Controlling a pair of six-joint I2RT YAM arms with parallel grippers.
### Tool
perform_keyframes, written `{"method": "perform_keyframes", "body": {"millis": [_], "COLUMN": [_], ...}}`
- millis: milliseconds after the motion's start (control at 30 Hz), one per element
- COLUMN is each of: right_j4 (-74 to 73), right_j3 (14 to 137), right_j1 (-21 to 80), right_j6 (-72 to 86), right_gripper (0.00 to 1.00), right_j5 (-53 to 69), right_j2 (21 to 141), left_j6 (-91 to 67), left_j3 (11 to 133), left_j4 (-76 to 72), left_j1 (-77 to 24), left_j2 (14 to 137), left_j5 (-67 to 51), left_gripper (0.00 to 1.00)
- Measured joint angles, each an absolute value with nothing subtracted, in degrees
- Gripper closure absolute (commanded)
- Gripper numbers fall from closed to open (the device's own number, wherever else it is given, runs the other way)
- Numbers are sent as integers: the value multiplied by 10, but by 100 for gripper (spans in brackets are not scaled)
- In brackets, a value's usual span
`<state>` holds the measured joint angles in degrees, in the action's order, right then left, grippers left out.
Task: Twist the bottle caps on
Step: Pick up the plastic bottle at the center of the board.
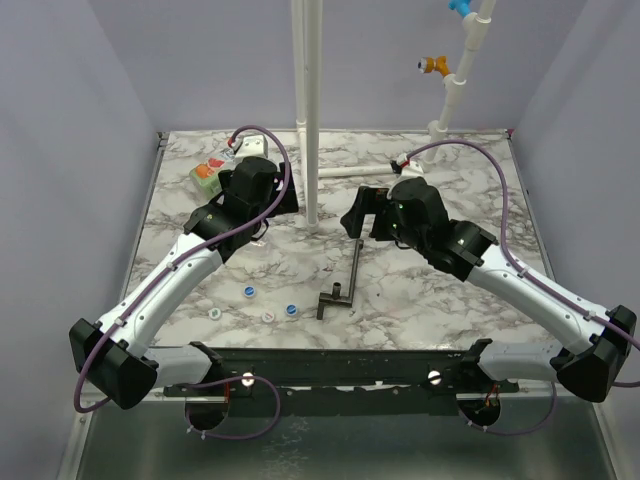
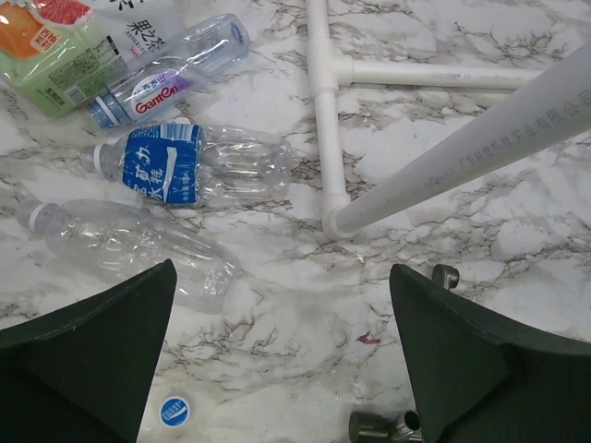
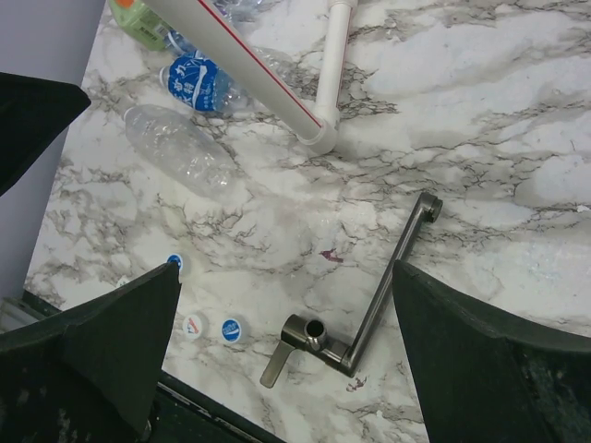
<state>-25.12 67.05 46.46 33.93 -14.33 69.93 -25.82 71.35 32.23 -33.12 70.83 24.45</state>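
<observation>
Marble table bears white pipes at its back. The left gripper and right gripper hover spread wide, holding nothing. Three bottles lie sideways below the left one. A faucet lies mid-table. Four bottle caps sit loose near the front edge.

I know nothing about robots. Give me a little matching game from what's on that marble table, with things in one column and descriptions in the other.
Things:
1. cap
2. faucet
3. tall pipe
4. unlabelled bottle

Descriptions:
A. grey metal, lying flat
B. small, round, blue and white
C. clear, lying on its side
D. white, standing upright

Pairs: 1-B, 2-A, 3-D, 4-C
</observation>
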Motion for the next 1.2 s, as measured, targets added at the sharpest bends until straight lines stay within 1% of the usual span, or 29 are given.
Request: {"method": "perform_keyframes", "body": {"millis": [533, 800, 1000, 1067, 1200], "right_j4": [-250, -249, -247, -245, -241], "right_j3": [670, 641, 621, 612, 597], "right_j1": [465, 465, 460, 455, 444], "right_j6": [336, 344, 345, 345, 345], "right_gripper": [0, 0, 0, 0, 0], "right_j5": [-143, -143, -143, -140, -136], "right_j2": [709, 708, 697, 687, 671], "left_j6": [-268, -311, -348, -362, -388], "left_j3": [704, 693, 703, 731, 769], "left_j4": [322, 332, 351, 357, 349], "left_j1": [-331, -321, -266, -222, -164], "left_j2": [700, 711, 769, 815, 874], "left_j5": [256, 291, 307, 307, 305], "left_gripper": [1, 1, 1, 1, 1]}}
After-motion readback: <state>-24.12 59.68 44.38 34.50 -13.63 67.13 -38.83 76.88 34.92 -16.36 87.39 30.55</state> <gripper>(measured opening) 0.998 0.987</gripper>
